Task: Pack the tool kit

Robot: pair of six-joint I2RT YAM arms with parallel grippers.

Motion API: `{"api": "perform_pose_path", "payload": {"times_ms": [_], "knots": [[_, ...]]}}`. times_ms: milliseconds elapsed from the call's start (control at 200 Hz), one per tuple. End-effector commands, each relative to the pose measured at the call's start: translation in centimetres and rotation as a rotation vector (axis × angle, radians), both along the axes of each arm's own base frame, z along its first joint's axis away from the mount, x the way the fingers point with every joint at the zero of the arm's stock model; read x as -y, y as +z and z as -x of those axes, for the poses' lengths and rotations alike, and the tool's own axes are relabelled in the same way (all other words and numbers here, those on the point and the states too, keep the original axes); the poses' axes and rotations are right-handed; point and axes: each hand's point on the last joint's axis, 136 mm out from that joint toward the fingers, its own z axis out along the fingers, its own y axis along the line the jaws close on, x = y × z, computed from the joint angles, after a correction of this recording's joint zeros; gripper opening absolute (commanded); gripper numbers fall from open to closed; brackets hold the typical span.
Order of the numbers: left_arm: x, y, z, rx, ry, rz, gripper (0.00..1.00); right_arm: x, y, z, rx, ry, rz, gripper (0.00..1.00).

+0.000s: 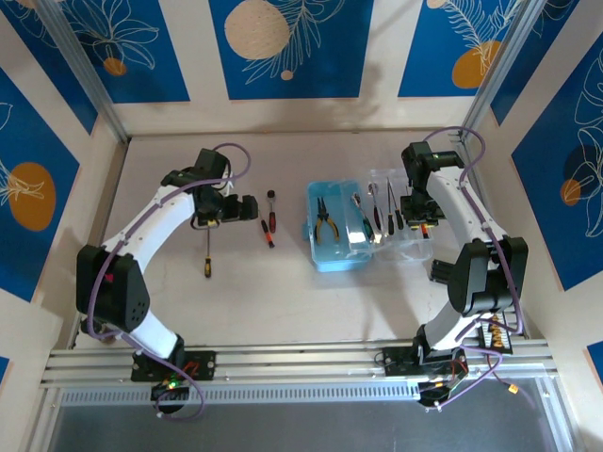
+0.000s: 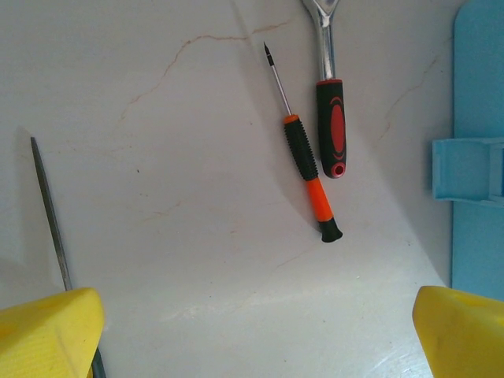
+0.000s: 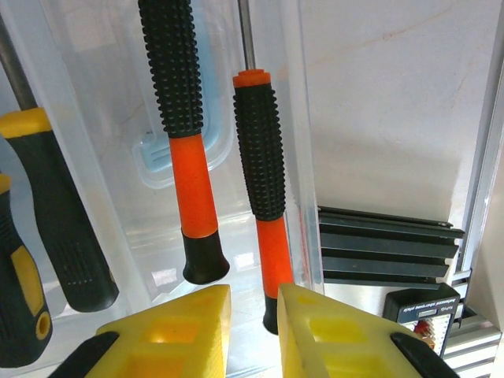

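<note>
The light-blue case sits open at the middle of the table, with its clear lid folded flat at its 3 o'clock side. The yellow-handled pliers lie inside the case.

The right gripper hangs over the lid. In the right wrist view its yellow fingers stand only a narrow gap apart. Two orange-and-black screwdrivers lie side by side in the lid, the left one and the right one. The butt of the right one reaches the tip of one finger. I cannot tell whether it is pinched or merely lies behind the finger. Two yellow-and-black handles lie in the lid at 9 o'clock of that pair.

The left gripper hovers at 9 o'clock of the case. Its fingers are spread wide with nothing between them, only table and the shank of a yellow-and-black screwdriver under it. Ahead of it on the table lie a loose orange-and-black screwdriver and, just beside it at 1 o'clock, a red-and-black handled tool with a metal shank. Close by, at 7 o'clock of this gripper in the overhead view, the yellow-and-black screwdriver lies on the table.
</note>
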Motion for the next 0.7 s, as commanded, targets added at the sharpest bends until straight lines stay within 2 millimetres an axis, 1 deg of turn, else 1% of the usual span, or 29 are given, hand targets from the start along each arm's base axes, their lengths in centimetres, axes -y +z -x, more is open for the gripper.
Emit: {"api": "perform_pose_path", "payload": {"times_ms": [0, 115, 155, 195, 235, 275, 305, 345, 390, 415, 535, 625, 695], "knots": [[0.1, -0.5, 0.3, -0.019, -0.002, 0.017, 1.0, 0.2, 0.1, -0.1, -0.007, 0.011, 0.02, 0.24], [0.1, -0.7, 0.4, -0.024, -0.003, 0.012, 1.0, 0.1, 0.6, 0.1, 0.004, 0.008, 0.016, 0.27], [0.0, -0.7, 0.4, -0.024, -0.002, 0.008, 1.0, 0.0, 0.9, 0.1, 0.011, 0.012, 0.011, 0.3], [-0.1, -0.7, 0.5, -0.026, -0.002, 0.003, 1.0, -0.1, 1.2, 0.2, 0.021, 0.013, 0.003, 0.36], [-0.2, -0.7, 0.5, -0.027, -0.003, -0.003, 1.0, -0.4, 1.6, 0.3, 0.031, 0.017, -0.01, 0.46], [-0.3, -0.8, 0.5, -0.029, -0.003, -0.009, 1.0, -0.8, 1.9, 0.3, 0.044, 0.026, -0.031, 0.61], [-0.3, -0.9, 0.5, -0.031, -0.004, -0.013, 1.0, -1.1, 2.2, 0.3, 0.053, 0.031, -0.045, 0.74], [-0.4, -1.0, 0.5, -0.035, -0.004, -0.02, 1.0, -1.5, 2.5, 0.4, 0.064, 0.04, -0.063, 0.87], [-0.5, -1.2, 0.5, -0.036, -0.007, -0.033, 1.0, -2.0, 2.9, 0.4, 0.079, 0.051, -0.083, 0.97], [-0.6, -1.2, 0.5, -0.037, -0.009, -0.044, 1.0, -2.2, 3.0, 0.5, 0.085, 0.055, -0.091, 1.0], [-0.4, -1.6, 0.2, -0.043, -0.034, -0.106, 1.0, -3.0, 3.7, 0.7, 0.11, 0.069, -0.117, 0.99], [0.4, -1.5, -0.8, -0.035, -0.063, -0.149, 1.0, -3.4, 4.0, 0.6, 0.117, 0.08, -0.124, 0.99], [1.1, -1.1, -2.1, -0.023, -0.085, -0.197, 1.0, -3.7, 4.1, 0.6, 0.121, 0.087, -0.13, 0.99]]}}
